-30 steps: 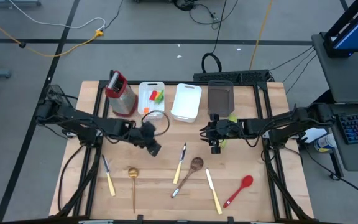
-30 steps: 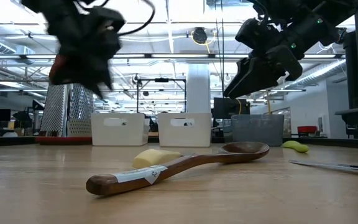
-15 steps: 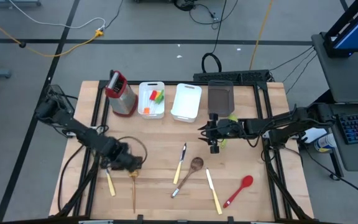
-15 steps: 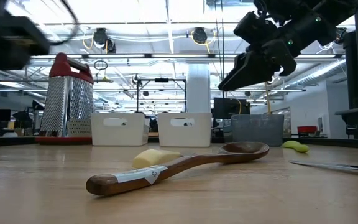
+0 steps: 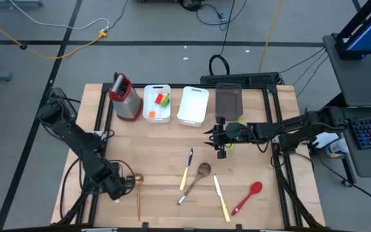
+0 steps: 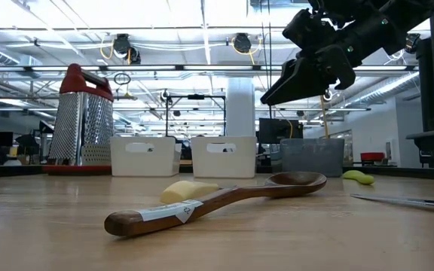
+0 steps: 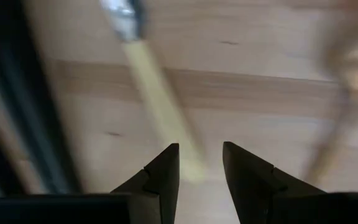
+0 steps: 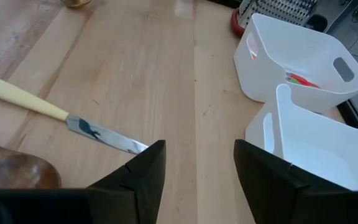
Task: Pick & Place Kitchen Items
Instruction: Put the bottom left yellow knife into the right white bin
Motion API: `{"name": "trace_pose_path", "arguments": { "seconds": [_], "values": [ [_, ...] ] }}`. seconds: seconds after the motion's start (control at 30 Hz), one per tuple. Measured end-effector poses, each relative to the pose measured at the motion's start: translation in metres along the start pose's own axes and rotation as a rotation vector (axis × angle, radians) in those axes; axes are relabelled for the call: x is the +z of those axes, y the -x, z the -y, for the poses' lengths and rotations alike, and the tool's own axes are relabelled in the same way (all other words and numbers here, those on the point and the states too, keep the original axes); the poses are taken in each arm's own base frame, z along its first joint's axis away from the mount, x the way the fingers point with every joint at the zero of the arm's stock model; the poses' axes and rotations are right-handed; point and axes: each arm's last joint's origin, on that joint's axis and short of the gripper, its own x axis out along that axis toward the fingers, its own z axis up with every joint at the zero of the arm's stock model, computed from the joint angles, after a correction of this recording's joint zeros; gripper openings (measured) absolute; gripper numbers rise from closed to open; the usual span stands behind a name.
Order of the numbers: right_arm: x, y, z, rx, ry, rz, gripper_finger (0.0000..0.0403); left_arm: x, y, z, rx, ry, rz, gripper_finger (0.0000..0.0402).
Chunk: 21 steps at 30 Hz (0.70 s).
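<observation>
Cream-handled knife (image 5: 114, 191), lying flat near the front-left corner of the table (image 5: 166, 154), just beside the gold ladle (image 5: 138, 193). Looks light, stiff and thin, smooth along the handle, so likely to skid or pivot under a pinch; best taken mid-handle, across its width. Left gripper (image 7: 200, 163) right over it now, fingers partly parted with the pale handle running up between the tips, nothing held. Swung down from mid-table by the bins a second ago to this front-left spot. Right gripper (image 8: 196, 163) hanging above the table's middle near the grey bin (image 5: 228, 101), fingers half open and empty, barely shifted since.
</observation>
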Motion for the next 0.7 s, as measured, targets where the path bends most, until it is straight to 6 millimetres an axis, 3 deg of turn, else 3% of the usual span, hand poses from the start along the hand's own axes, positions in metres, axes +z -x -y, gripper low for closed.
{"name": "trace_pose_path", "arguments": {
  "seconds": [0.27,0.7],
  "values": [
    [0.0,0.0,0.0,0.001,0.0,0.0,0.0183,0.005,-0.015,-0.021,0.105,-0.022,0.026,0.0129],
    [-0.009,0.001,-0.002,-0.026,-0.066,0.131,0.0183,0.012,-0.018,-0.018,-0.017,-0.071,0.125,0.0129]
  ]
}}
